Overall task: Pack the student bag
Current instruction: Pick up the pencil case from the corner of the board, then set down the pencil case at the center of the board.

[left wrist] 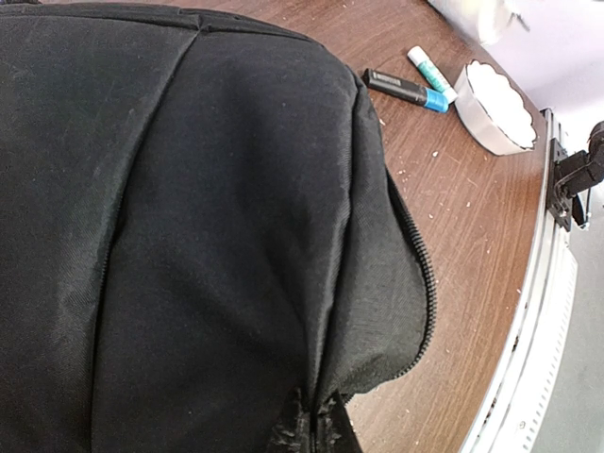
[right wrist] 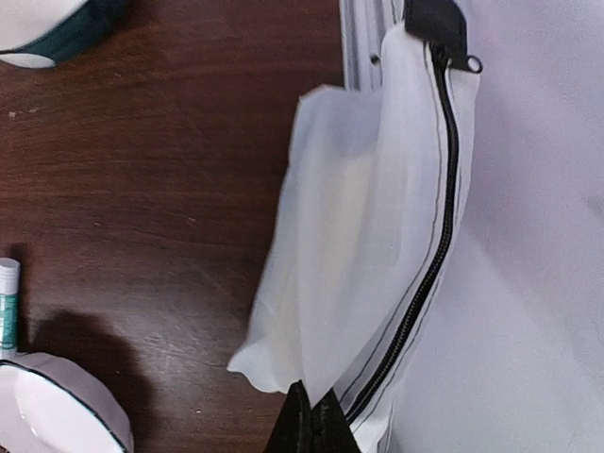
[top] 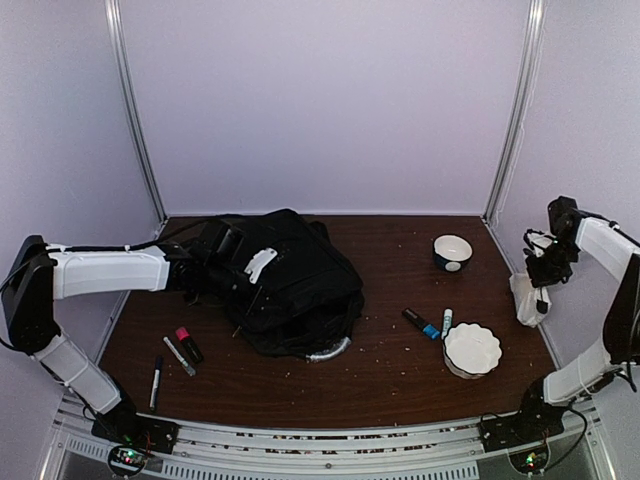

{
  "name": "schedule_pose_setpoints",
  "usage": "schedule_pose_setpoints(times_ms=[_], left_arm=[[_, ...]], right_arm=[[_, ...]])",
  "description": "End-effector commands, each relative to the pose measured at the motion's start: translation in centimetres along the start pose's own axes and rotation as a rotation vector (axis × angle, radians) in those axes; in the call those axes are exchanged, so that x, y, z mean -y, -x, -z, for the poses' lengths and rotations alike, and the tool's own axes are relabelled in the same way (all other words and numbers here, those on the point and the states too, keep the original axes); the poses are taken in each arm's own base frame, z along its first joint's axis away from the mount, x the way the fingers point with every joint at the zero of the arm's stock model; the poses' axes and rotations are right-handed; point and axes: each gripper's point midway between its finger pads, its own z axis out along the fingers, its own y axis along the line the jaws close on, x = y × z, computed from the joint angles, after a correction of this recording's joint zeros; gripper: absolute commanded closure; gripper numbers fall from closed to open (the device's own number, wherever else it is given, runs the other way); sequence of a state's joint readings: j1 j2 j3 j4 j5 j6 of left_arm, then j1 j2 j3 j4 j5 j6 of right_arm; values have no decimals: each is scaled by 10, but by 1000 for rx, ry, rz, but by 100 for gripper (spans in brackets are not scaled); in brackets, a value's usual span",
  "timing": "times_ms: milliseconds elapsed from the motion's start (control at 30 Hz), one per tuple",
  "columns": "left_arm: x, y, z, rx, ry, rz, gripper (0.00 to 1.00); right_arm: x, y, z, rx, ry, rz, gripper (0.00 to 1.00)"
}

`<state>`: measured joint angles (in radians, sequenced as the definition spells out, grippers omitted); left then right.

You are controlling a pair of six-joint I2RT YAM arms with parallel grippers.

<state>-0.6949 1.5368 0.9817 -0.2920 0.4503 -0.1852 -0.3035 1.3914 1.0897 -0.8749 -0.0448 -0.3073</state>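
The student bag point(top: 285, 280), a large black fabric backpack, lies left of the table's middle and fills the left wrist view point(left wrist: 189, 236). Its open zipper edge point(left wrist: 427, 283) shows there. My left gripper point(top: 205, 262) is shut, pinching a fold of the bag's fabric point(left wrist: 321, 425). My right gripper point(top: 545, 268) is shut on a white pouch point(top: 528, 300) with a black zipper, holding it hanging at the table's right edge; the pouch also shows in the right wrist view point(right wrist: 368, 226).
Two markers point(top: 170, 355) and a red-capped pen point(top: 188, 344) lie front left. A blue-capped marker point(top: 421, 323), a glue stick point(top: 446, 322) and a white scalloped bowl point(top: 472, 349) sit right of the bag. A dark-rimmed bowl point(top: 452, 252) stands at the back right.
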Motion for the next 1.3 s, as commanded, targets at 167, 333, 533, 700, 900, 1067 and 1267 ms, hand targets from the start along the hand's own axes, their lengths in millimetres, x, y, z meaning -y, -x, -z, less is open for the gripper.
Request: schedule_pose_setpoints(times_ms=[167, 333, 533, 700, 900, 1067, 1267], left_arm=[[4, 28, 15, 80, 20, -42, 100], [2, 32, 15, 85, 32, -37, 100], [1, 35, 14, 80, 36, -28, 100], [-2, 35, 11, 70, 42, -18, 100], [-3, 36, 10, 68, 44, -12, 100], [-4, 33, 8, 55, 45, -8, 100], [-4, 32, 7, 53, 45, -7, 100]], right_arm=[[-68, 83, 96, 315, 30, 259, 100], [-137, 95, 138, 409, 144, 461, 100], [-213, 88, 181, 499, 302, 652, 100], [-267, 63, 191, 511, 416, 796, 100], [-312, 22, 188, 491, 525, 955, 100], [-341, -18, 172, 442, 618, 1087, 100], [-356, -71, 138, 327, 667, 1245, 100]])
